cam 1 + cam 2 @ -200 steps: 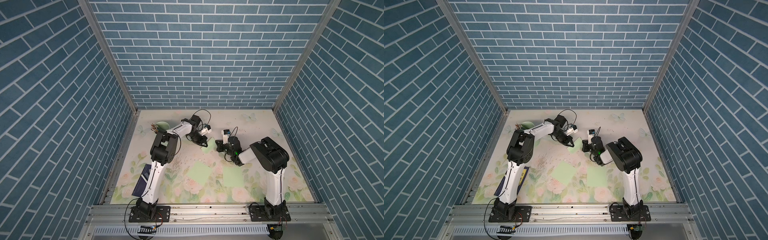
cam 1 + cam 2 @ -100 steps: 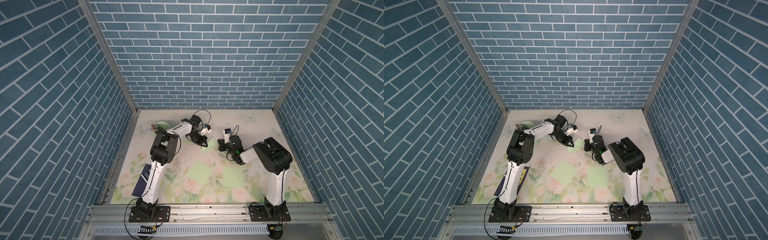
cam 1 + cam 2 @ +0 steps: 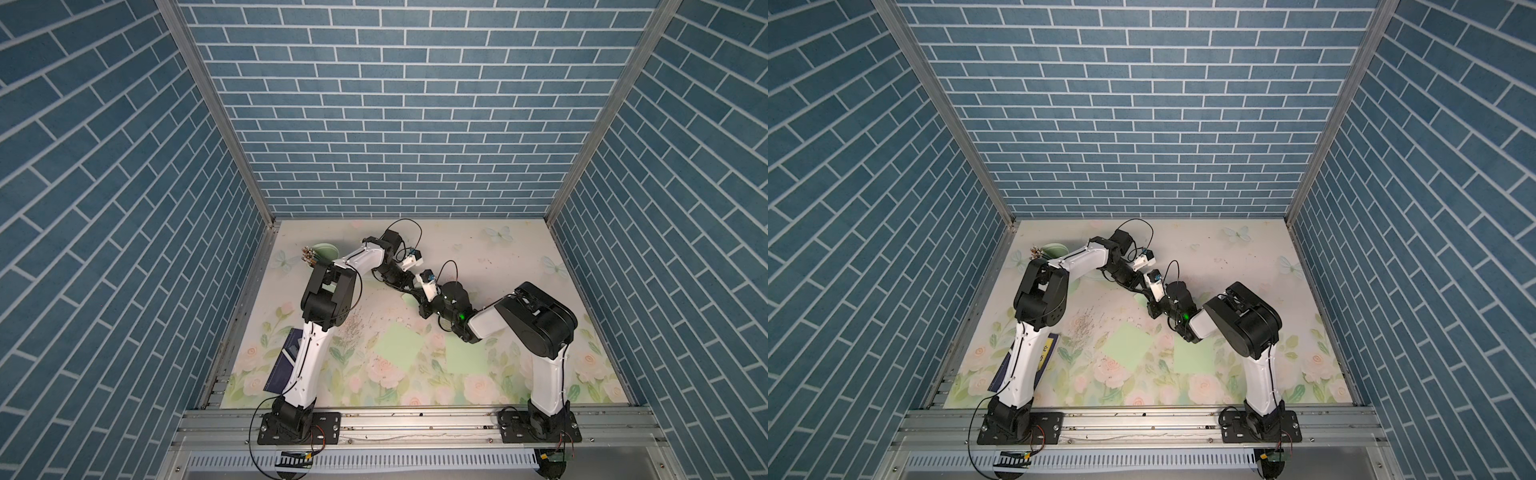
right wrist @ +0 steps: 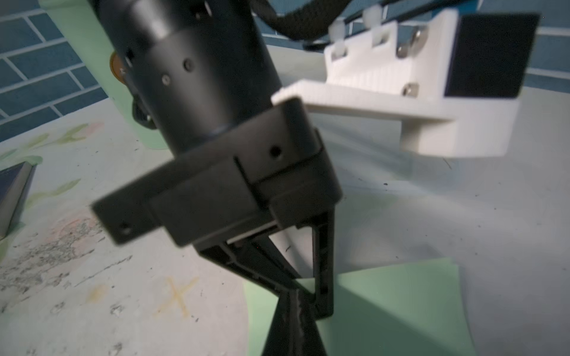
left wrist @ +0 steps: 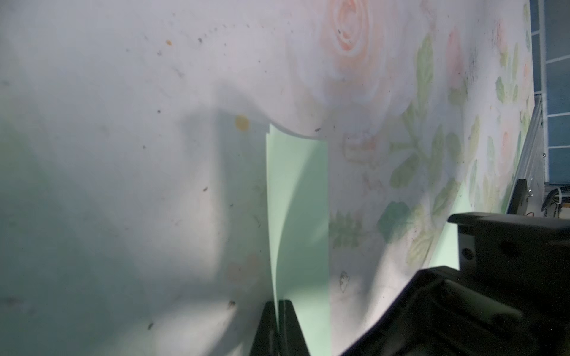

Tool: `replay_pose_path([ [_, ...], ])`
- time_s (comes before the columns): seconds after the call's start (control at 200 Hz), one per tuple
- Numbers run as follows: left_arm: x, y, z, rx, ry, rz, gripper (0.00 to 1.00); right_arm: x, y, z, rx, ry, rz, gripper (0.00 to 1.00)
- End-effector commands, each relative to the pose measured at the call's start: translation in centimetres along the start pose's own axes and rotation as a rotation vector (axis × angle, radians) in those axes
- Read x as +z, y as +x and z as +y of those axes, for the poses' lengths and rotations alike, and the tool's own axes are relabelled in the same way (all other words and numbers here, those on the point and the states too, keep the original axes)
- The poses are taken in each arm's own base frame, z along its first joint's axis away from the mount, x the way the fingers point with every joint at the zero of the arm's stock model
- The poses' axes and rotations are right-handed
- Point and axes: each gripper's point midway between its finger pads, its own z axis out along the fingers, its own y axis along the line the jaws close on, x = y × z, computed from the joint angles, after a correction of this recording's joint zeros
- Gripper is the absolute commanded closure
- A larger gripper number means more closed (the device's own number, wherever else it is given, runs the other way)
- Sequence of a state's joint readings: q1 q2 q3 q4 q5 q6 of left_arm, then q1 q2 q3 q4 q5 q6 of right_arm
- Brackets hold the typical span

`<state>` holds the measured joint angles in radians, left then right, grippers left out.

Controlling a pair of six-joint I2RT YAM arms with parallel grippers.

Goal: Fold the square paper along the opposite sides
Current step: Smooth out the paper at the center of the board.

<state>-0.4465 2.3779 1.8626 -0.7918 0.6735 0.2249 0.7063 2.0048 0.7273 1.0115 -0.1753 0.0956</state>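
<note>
So the left gripper had its jaws pressed together on the edge of the green square paper, and the sheet stood up out of it, curling over on itself with the two far corners nearly meeting. The right gripper was right up against the left one, jaws pressed together too, with the same paper spread out beneath and beyond its tips. I couldn't tell for sure if it actually pinched the sheet or just pushed down on it.

Risks as I saw them: the grippers were so crowded that any sideways nudge could knock them together or tear the sheet. The corners looked slightly offset, so pressing down there would probably have creased it crooked.

Further out, two more green sheets lay flat on the floral table.
</note>
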Motion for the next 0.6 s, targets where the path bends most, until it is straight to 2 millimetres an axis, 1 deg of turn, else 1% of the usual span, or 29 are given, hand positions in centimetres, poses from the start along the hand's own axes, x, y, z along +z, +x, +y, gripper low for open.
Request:
replay_pose_path([
  [0.0, 3.3, 7.2, 7.5, -0.097, -0.233, 0.231, 1.00, -0.2, 0.8, 0.1, -0.033, 0.001, 0.001, 1.00],
  [0.06, 3.3, 7.1, 7.5, -0.097, -0.234, 0.229, 1.00, -0.4, 1.0, 0.1, -0.036, 0.002, 0.001, 1.00],
  [0.18, 3.3, 7.1, 7.6, -0.097, -0.236, 0.230, 1.00, -0.7, 1.3, 0.0, -0.058, 0.011, 0.010, 0.89],
  [0.26, 3.4, 7.1, 7.6, -0.097, -0.236, 0.232, 1.00, -0.7, 1.8, -0.1, -0.074, 0.021, 0.022, 0.87],
  [0.325, 3.4, 7.2, 7.6, -0.098, -0.236, 0.232, 1.00, -0.5, 2.0, -0.3, -0.089, 0.034, 0.027, 0.88],
  [0.435, 3.5, 7.2, 7.6, -0.098, -0.235, 0.234, 1.00, -0.3, 2.3, -0.4, -0.096, 0.038, 0.029, 0.98],
  [0.595, 3.6, 7.5, 7.8, -0.102, -0.236, 0.239, 1.00, 0.0, 3.7, 0.0, -0.124, 0.034, 0.066, 0.99],
])
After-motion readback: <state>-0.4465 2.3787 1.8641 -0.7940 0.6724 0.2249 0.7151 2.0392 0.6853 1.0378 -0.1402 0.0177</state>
